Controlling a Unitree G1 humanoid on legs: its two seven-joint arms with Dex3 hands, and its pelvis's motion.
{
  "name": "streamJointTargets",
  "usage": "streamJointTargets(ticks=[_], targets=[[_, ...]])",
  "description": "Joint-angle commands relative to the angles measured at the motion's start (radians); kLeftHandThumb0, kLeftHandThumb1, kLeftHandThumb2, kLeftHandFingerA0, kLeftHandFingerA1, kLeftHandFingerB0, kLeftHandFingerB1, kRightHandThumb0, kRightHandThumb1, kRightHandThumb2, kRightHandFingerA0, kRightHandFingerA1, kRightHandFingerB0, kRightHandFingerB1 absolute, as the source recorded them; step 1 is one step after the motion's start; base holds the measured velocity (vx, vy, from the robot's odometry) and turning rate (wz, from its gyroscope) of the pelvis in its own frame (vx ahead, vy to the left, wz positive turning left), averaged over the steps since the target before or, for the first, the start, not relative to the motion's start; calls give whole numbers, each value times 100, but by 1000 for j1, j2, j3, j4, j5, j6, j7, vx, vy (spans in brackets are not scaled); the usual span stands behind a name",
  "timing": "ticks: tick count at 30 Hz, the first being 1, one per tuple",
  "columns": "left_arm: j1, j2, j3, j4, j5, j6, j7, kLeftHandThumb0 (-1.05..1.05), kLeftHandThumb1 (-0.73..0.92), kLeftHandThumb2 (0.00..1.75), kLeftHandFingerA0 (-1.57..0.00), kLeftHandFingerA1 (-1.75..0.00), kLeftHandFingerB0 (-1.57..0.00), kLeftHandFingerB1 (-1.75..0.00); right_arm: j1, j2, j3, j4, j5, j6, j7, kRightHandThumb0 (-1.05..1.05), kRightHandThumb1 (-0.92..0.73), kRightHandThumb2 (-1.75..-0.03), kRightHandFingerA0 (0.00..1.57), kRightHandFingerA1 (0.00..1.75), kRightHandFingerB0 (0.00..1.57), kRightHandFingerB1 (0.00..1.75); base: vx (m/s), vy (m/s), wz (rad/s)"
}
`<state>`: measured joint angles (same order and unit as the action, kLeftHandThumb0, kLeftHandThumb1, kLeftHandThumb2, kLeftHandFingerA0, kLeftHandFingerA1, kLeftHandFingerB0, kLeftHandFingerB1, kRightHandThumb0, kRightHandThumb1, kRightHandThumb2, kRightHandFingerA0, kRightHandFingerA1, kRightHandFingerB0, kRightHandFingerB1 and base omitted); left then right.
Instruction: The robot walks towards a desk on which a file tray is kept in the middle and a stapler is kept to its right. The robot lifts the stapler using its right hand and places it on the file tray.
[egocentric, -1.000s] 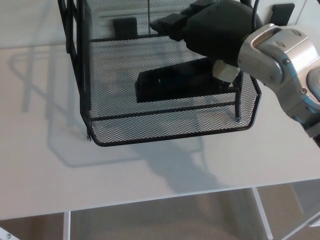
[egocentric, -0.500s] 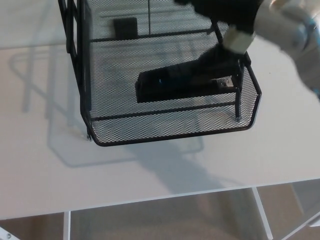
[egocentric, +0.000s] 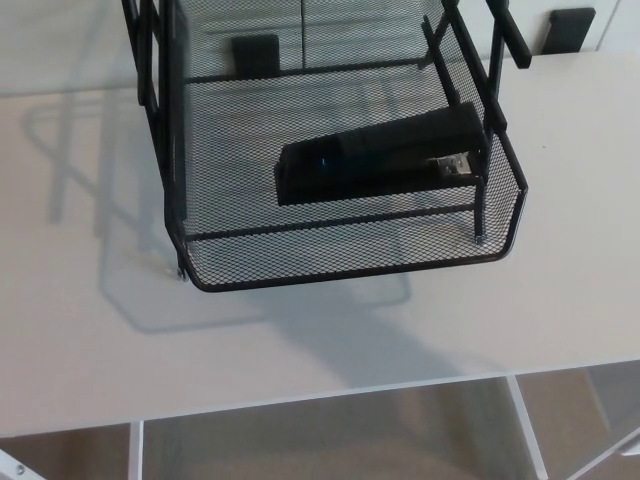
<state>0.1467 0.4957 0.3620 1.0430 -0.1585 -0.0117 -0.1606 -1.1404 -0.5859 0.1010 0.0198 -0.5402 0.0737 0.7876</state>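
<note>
stapler lies flat inside the wire tray, near its right wall | tray stands on the pale surface | no robot hand in view, grip state cannot be told | placing looks done; any arm retreat should rise clear of the tray's posts

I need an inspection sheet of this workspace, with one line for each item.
Surface: white desk, with the tray's shadow on it.
Job's things: black stapler lies inside the black mesh file tray, on its bottom level.
Clutter: one small black block at the desk's far right edge, another seen through the mesh.
Hands: neither in view.
Cables: nothing seen.
Surroundings: brown floor below the desk's front edge.
</note>
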Motion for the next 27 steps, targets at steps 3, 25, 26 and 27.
streamJointTargets(ticks=[3, 25, 26, 27], targets=[[-18, 11, -12, 15, 19, -44, 4, -49, 70, 59, -81, -70, -71, -62, 251, -394, -705, -178, 336, 184, 334, -74, -67, -59, 10, 44, 1, 27, 0, 0, 0], [-21, 12, 12, -5, -4, -21, 13, -50, 52, 96, -77, -79, -64, -72, 1105, 256, -1403, 192, 312, 207, -481, -59, -62, -59, 38, 70, 25, 37, 0, 0, 0], [-22, 12, 13, -10, -5, -20, 12, -50, 52, 97, -75, -78, -60, -70, 1095, 275, -1417, 185, 321, 226, -490, -60, -49, -88, 49, 81, 15, 48, 0, 0, 0], [-23, 15, 14, -8, -7, -28, 1, -48, 53, 97, -74, -78, -56, -69, 1027, 309, -1525, 199, 395, 354, -504, -61, -51, -82, 79, 122, 13, 46, 0, 0, 0]])
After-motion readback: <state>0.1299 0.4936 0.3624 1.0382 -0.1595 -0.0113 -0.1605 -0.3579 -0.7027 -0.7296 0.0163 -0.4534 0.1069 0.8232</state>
